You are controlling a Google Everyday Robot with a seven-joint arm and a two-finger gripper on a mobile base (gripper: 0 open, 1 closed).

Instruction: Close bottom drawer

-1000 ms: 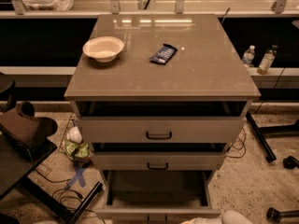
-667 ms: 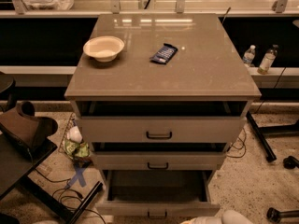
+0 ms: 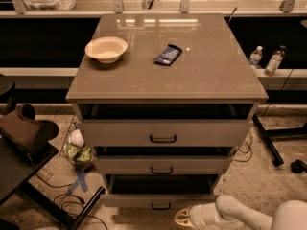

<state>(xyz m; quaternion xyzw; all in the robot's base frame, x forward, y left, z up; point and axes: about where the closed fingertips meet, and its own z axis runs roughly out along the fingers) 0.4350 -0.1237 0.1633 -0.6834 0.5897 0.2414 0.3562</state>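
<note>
While the shallow grey-beige bottom drawer (image 3: 129, 200) stands partly out, we see our white hand (image 3: 184, 218) just before its front; it is shut.

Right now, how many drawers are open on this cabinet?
3: the top drawer, middle drawer and bottom drawer, all pulled out. The gripper is low in front of the bottom drawer.

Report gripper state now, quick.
Gripper: closed; low in view, just right of the bottom drawer handle.
</note>
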